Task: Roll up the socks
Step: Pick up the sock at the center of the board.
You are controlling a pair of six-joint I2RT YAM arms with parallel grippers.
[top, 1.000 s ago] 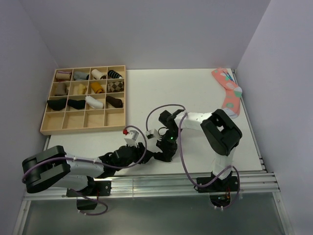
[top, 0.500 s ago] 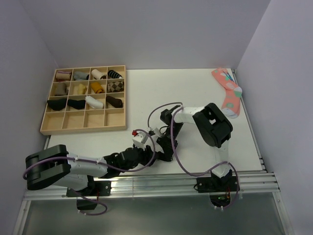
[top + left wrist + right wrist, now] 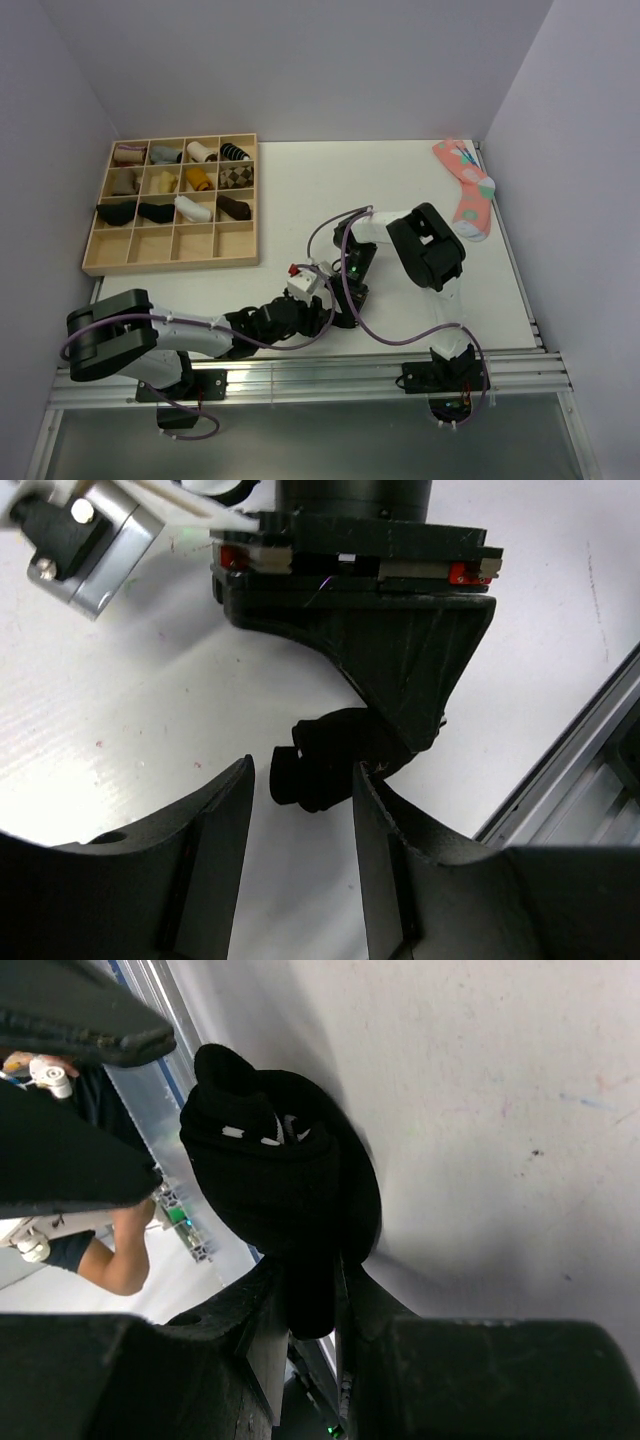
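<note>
Socks (image 3: 280, 1175) mid-roll at the counter's (image 3: 420, 190) near edge.
Right tool (image 3: 312, 1290) pinches them; left tool (image 3: 302, 790) stands half-wide just short of them. Next, likely: close, tuck the cuff over.

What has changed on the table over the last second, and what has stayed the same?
The left claw slid right, closing in on the right claw, whose arm folded its elbow in leftward. Nothing was grasped or released: the right claw still pinches the black socks. The pink sock and wooden tray stayed put.
</note>
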